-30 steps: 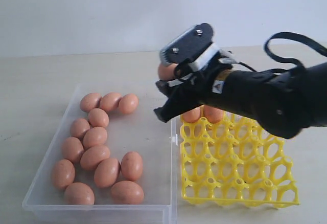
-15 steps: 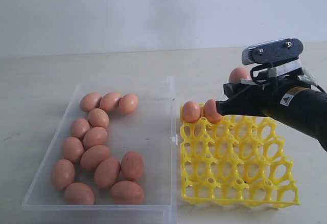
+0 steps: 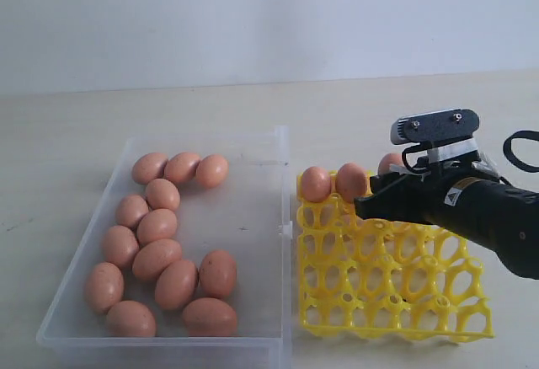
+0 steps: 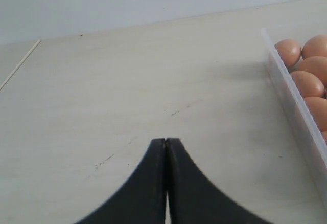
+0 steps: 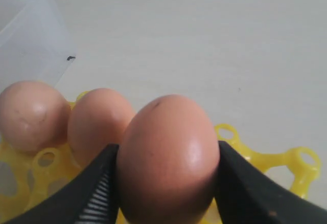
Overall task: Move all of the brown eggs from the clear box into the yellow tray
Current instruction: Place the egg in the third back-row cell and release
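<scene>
Two smooth orange-brown eggs (image 3: 316, 184) sit in an edge row of the yellow lattice egg tray (image 3: 387, 332), a third egg (image 5: 168, 157) clamped in the jaws of the right arm (image 3: 480, 213) beside them — ease it straight into the next cup, parting only once seated — left jaws closed over the desk (image 4: 102, 81).

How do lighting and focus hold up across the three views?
Exterior view: soft even light, brown eggs in the clear box sharp, only faint shadows. Right wrist view: the gripped egg slightly soft, with a pale highlight. Left wrist view: the left gripper reads as a dark silhouette.
</scene>
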Robot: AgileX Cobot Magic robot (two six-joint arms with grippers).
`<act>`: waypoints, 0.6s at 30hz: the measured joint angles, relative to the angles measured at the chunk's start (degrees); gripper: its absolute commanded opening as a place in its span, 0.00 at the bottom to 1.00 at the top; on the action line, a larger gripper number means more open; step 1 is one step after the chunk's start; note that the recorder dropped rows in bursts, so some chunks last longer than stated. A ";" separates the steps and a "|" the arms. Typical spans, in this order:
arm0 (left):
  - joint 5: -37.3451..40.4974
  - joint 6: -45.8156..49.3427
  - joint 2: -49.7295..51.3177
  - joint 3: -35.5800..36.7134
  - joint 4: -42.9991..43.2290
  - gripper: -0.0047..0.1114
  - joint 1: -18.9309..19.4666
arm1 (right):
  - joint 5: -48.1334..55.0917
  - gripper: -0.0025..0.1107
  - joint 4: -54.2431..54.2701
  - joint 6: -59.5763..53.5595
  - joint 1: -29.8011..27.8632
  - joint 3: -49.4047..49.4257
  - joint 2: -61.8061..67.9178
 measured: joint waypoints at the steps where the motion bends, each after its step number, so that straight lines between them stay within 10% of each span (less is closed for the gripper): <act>1: 0.00 0.00 0.00 0.00 0.00 0.04 0.00 | -1.20 0.13 0.00 0.11 0.00 0.00 0.89; 6: 0.00 0.00 0.00 0.00 0.00 0.04 0.00 | -1.61 0.57 -1.21 0.11 0.00 -1.56 3.12; 18: 0.00 0.00 0.00 0.00 0.00 0.04 0.00 | 12.76 0.37 -2.63 -0.35 1.35 -4.35 -11.91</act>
